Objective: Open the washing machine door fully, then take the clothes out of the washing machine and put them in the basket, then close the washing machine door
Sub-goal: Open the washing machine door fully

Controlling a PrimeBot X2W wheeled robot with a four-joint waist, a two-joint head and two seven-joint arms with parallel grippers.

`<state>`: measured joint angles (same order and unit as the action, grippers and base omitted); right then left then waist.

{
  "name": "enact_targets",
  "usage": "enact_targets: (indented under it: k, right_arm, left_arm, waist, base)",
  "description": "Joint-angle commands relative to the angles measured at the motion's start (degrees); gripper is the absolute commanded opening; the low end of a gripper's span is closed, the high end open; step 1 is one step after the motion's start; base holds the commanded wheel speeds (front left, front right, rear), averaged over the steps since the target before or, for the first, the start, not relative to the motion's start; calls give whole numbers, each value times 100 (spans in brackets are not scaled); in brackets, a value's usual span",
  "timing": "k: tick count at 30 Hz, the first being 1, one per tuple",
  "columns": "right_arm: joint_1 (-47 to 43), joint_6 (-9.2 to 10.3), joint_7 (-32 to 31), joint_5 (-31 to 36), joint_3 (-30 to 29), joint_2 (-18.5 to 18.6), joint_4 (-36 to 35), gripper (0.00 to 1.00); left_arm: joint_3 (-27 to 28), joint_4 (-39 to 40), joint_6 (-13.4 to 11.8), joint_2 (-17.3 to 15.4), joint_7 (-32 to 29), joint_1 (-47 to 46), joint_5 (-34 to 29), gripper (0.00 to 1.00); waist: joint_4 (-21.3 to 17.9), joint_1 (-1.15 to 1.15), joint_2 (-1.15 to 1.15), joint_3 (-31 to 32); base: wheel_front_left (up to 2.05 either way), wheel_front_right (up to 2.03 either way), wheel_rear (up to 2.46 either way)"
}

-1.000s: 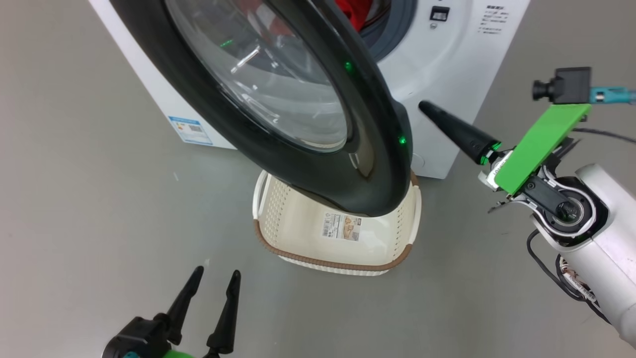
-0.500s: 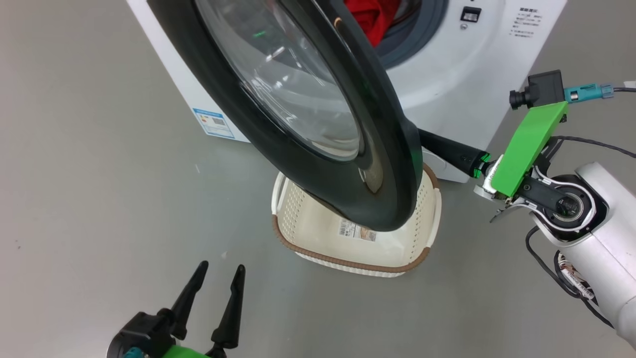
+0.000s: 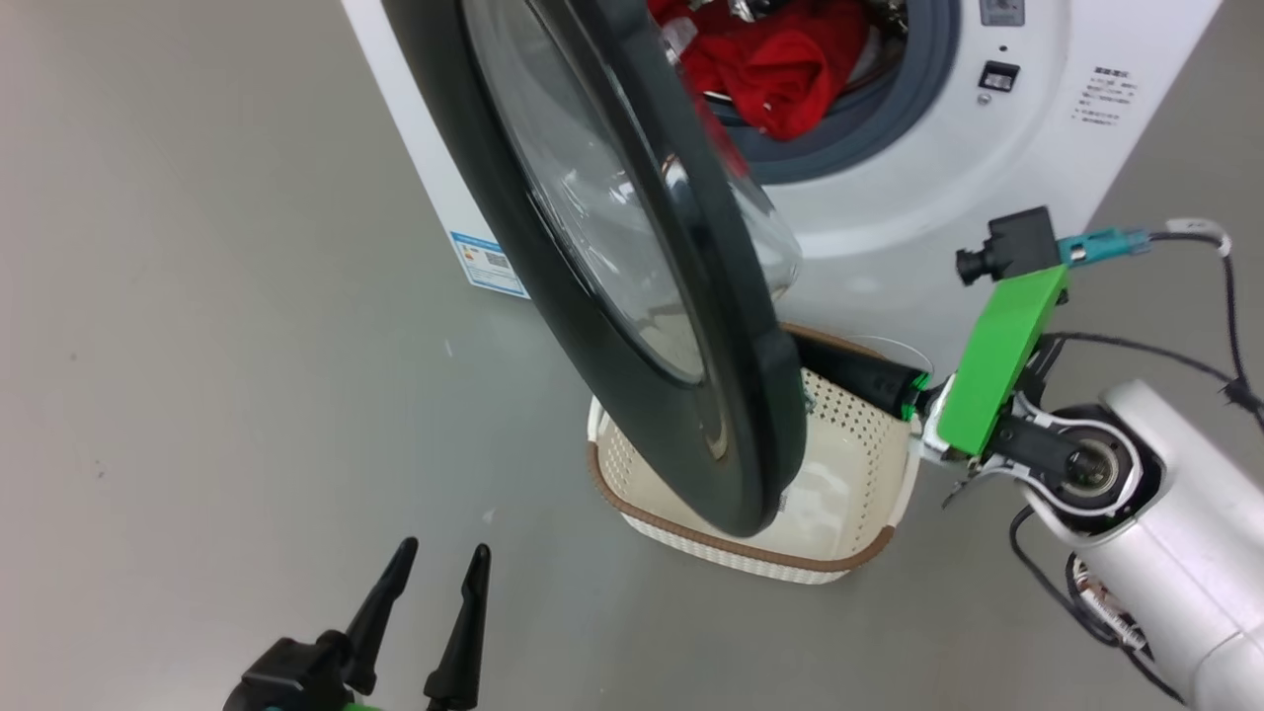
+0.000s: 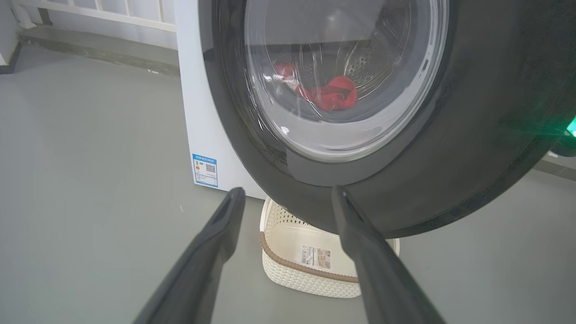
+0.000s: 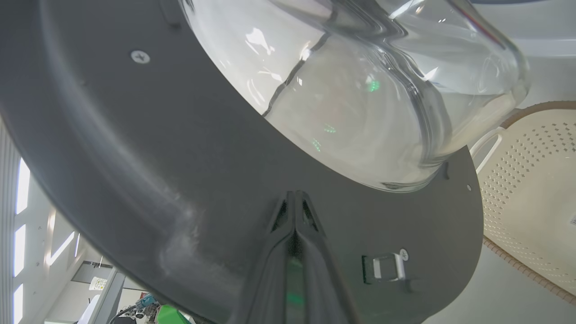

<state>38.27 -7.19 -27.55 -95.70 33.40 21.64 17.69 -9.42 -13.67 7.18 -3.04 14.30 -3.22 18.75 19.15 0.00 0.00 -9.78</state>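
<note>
The washing machine (image 3: 889, 197) stands at the top, white, with its mouth uncovered. Its door (image 3: 553, 276) hangs partly open and nearly edge-on, over the basket (image 3: 849, 553). Red clothes (image 3: 780, 59) lie in the drum mouth and show through the door glass (image 4: 333, 94). My right gripper (image 5: 294, 194) is shut and empty, its tips against the door's inner face (image 5: 157, 157) just below the glass bowl. In the head view its fingers (image 3: 859, 370) pass over the basket and behind the door. My left gripper (image 3: 444, 558) stands open low on the left, apart from everything, pointing at the door's outer rim (image 4: 472, 135).
A blue label sticker (image 3: 489, 262) marks the washer's front panel. The door's metal latch (image 5: 387, 267) sits right of my right fingers. Bare grey floor (image 3: 197, 395) spreads to the left and front. The basket's (image 4: 306, 274) bottom carries a label.
The head camera has shifted. The door has swung wider open, and my shut right gripper has gone in behind it, over the basket. The left gripper has stayed put.
</note>
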Motion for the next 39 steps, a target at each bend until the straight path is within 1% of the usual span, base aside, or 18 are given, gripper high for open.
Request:
enact_targets:
  k: [1,9,21,33,39]
  right_arm:
    - [-131,-30,-41,49,31,-119,-210,0]
    - [-455,-30,-126,187,104,-377,-455,0]
    - [-885,-30,-75,283,34,-801,-604,0]
    - [-624,-30,-121,499,129,-1298,-343,0]
    - [-475,-30,-15,577,183,-1529,-184,0]
  left_arm:
    - [203,128,31,-46,70,-1,-1,100]
    - [390,122,31,-13,70,192,-11,100]
    - [608,153,31,13,70,344,-206,100]
    - [790,337,31,15,70,384,-67,100]
    - [810,360,31,15,70,415,-22,100]
  waist:
    - [129,0,0,101]
    - [415,0,0,296]
    - [933,0,0,594]
    - [1042,0,0,461]
    - [1059,0,0,422]
  base:
    - [0,0,0]
    - [0,0,0]
    - [0,0,0]
    - [0,0,0]
    - [0,0,0]
